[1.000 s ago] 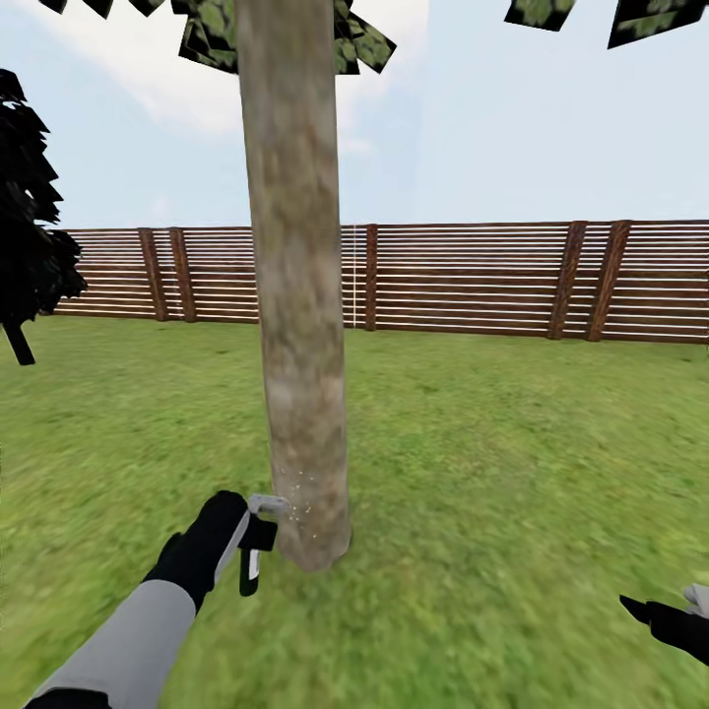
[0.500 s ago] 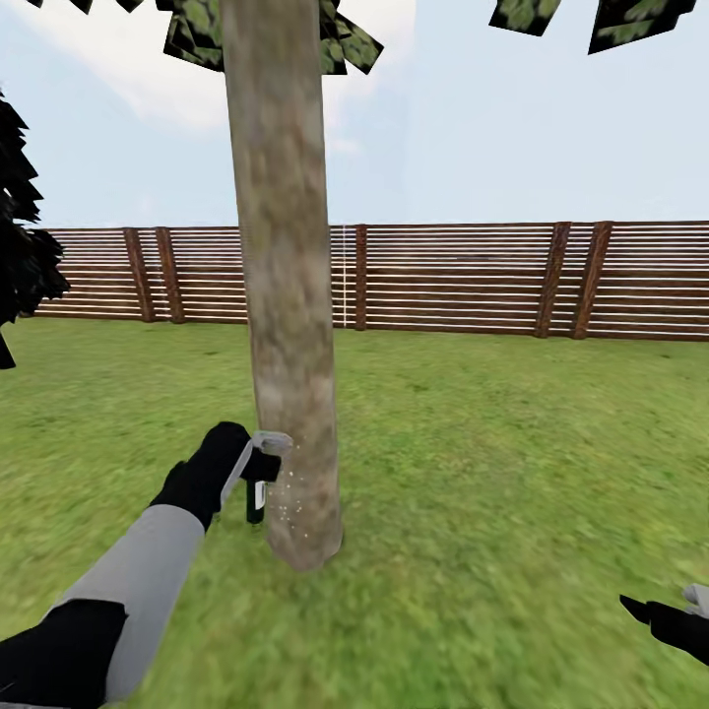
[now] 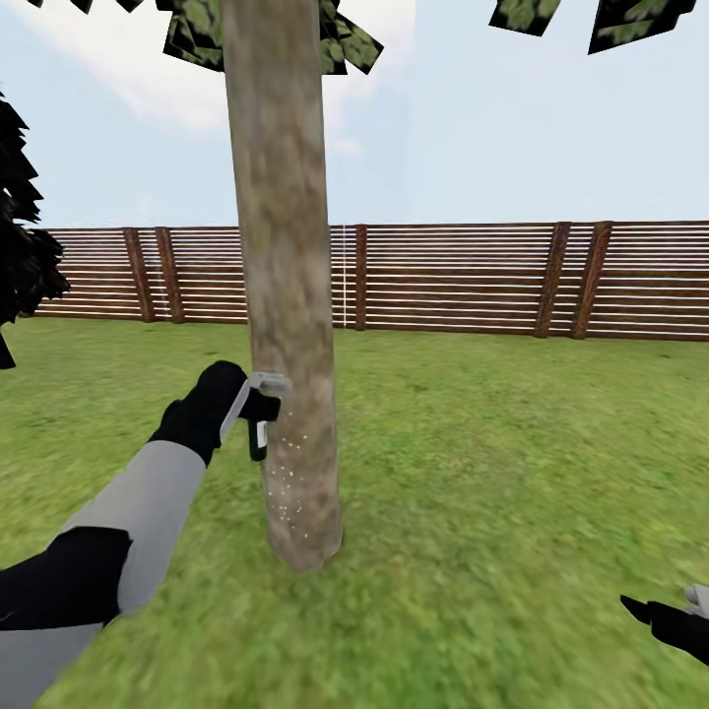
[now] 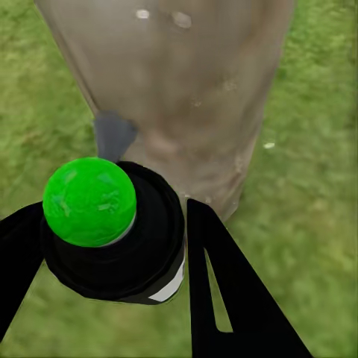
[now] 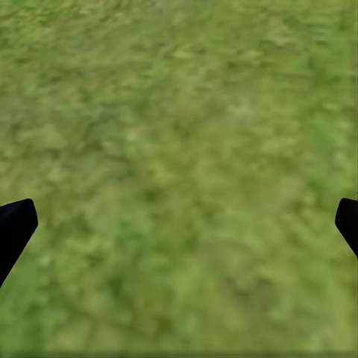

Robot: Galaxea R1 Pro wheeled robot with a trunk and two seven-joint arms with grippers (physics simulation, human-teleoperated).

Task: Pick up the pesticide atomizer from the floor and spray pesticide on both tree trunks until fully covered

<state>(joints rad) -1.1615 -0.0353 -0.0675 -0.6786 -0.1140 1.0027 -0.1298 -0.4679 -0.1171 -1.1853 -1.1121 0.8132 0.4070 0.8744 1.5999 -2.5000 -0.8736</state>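
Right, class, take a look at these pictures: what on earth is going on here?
The robot's left gripper holds a pesticide atomizer close against a tree trunk on the lawn. Pale spray specks dot the lower trunk. The right gripper hangs open and empty over the grass.

1. The left arm (image 3: 118, 532) reaches forward and up from the lower left of the head view, its grey forearm ending in a black wrist.
2. The left gripper (image 3: 246, 409) is raised about level with the forearm's end, its fingers (image 4: 224, 298) clamped on either side of the pesticide atomizer (image 4: 112, 227) (the black body sits squarely between them in the left wrist view).
3. The right gripper (image 3: 675, 615) hangs low at the head view's right edge, partly cut off.
4. Its fingertips (image 5: 15, 227) sit at opposite edges of the right wrist view, apparently spread wide with nothing between them.
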